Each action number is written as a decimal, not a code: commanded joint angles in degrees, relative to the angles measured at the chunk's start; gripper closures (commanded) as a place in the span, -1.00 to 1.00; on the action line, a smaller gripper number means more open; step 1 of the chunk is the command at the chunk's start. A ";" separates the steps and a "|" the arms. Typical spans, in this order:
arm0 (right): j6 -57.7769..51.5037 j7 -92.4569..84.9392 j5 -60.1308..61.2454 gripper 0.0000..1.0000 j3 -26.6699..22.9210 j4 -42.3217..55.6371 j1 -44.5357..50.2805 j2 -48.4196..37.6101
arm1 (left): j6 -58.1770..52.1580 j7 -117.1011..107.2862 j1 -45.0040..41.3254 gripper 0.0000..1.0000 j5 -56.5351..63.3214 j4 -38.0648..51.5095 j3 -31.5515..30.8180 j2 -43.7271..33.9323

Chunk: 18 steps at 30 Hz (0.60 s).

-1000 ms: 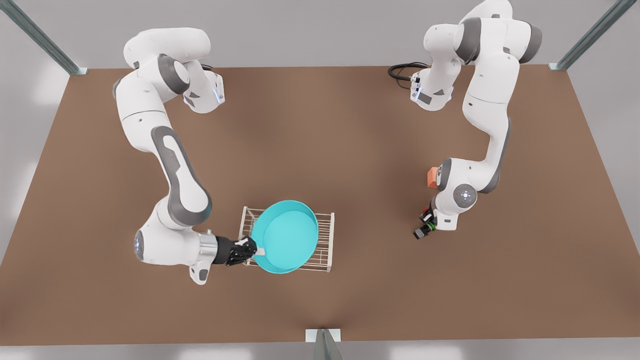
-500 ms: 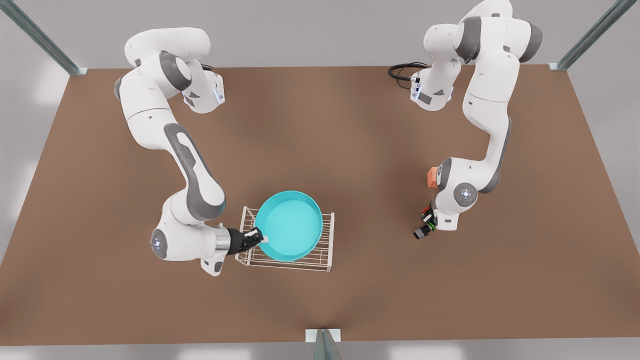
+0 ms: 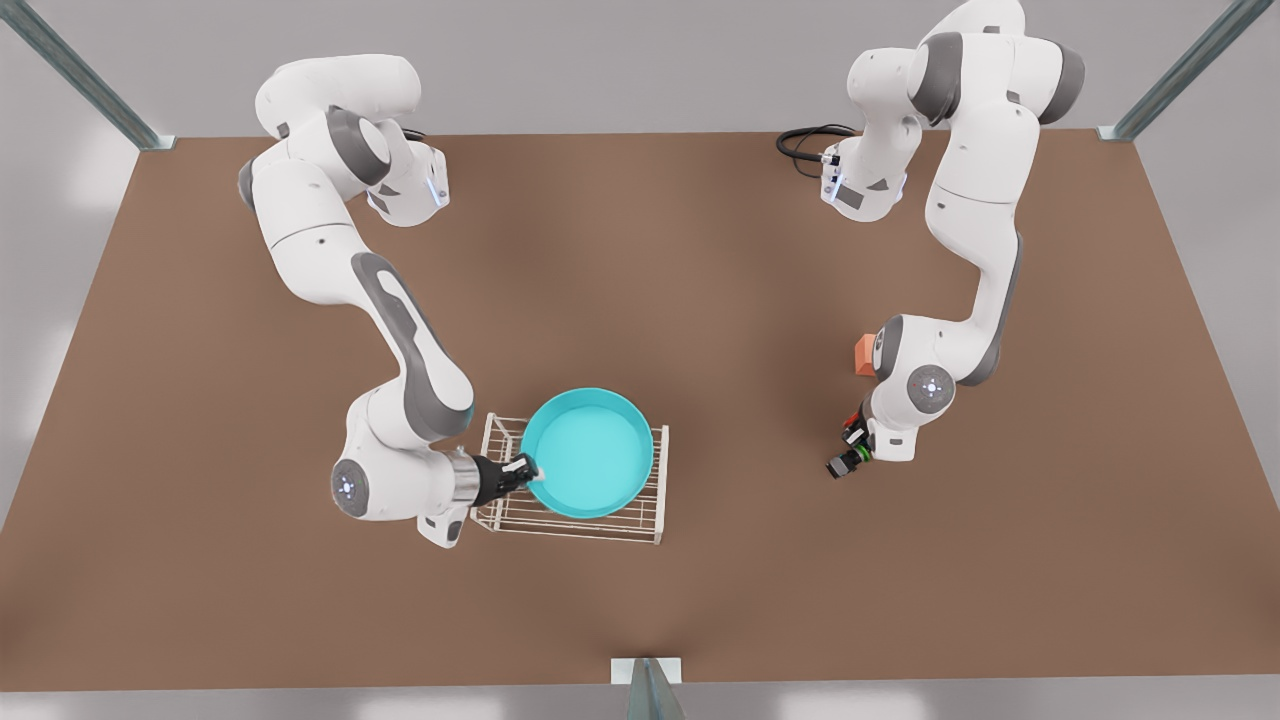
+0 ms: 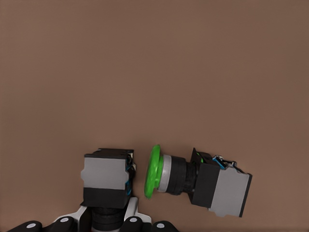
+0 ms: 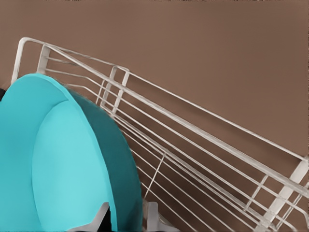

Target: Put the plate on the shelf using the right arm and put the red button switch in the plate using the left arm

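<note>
— Starting at the front view's left. Seeing the right gripper (image 3: 528, 470) clamped on the rim of the plate (image 3: 590, 455), one finger (image 5: 100, 218) inside the dish and the other outside.

— Agreed. Holding the plate over the shelf (image 3: 645, 520), toward the end farther from the gripper. Tilted in the right wrist view, low edge close to the bars. Cannot tell whether touching yet.

— Judging the handling: stiff, smooth, probably light, likely to swing about a one-point pinch. Best kept by the raised rim, as now, and lowered level before letting go.

— Watching the thin bars too. Little there to stop a slick dish sliding off.

— Moving across the bare brown table (image 3: 720, 300) to the front view's right. Finding the left gripper (image 3: 853, 440) low over the table, right at the red button switch (image 3: 851, 418).

— In the left wrist view, looking down on that switch's grey-and-black body (image 4: 107, 176). Just beside it, the green-capped switch (image 4: 193, 178) lying on its side, apart by a narrow gap. Grip state: cannot tell.

— Judging the red one small and hard, blocky at the body, round at the cap. Better taken across the flat sides of the body than on the cap. Easy to nudge the green neighbour otherwise.

— Farthest along, noting an orange cube (image 3: 863, 353) beside the arm, apart from both switches. Nothing to do with it.
</note>
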 commanded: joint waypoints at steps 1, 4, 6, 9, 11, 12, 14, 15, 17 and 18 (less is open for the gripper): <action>0.13 3.13 -0.28 -1.00 0.11 0.08 0.01 -0.31 | 0.15 -0.06 -0.11 0.23 -0.16 0.02 -0.01 0.02; -0.04 2.87 -0.11 -1.00 0.37 0.26 0.00 -0.48 | 0.06 -0.15 -0.11 0.33 -0.16 0.02 -0.01 0.02; -0.48 2.78 -0.02 -1.00 0.37 0.44 -0.08 -1.01 | 0.15 -0.24 -0.11 0.41 -0.16 0.02 -0.01 -0.06; -2.06 2.52 -0.02 -1.00 0.11 0.26 -1.66 -3.47 | -0.73 0.12 0.33 0.57 -0.16 0.02 -0.01 -0.85; -6.18 2.69 -1.86 -1.00 -0.07 0.17 -4.12 -6.89 | -2.13 0.38 0.68 0.57 -0.16 0.02 -0.01 -1.38; -9.53 2.87 -8.00 -1.00 -0.07 0.08 -6.93 -9.35 | -3.36 0.38 0.95 0.57 -0.16 0.02 -0.01 -1.91; -14.00 2.69 -15.46 -1.00 -0.07 0.00 -13.17 -10.06 | -6.08 0.38 1.30 0.57 0.02 0.02 -0.01 -3.05; -23.13 4.00 -28.38 -1.00 -0.51 0.00 -15.02 -10.33 | -8.63 0.38 1.56 0.57 0.11 0.02 -0.01 -4.81; -35.35 7.07 -34.63 -1.00 -7.18 0.26 -14.06 -11.72 | -10.40 0.38 1.30 0.57 0.37 0.11 -0.01 -7.00; -37.13 9.45 -38.86 -1.00 -6.93 0.26 -13.36 -15.41 | -11.10 0.12 0.42 0.57 0.37 0.28 -0.01 -9.20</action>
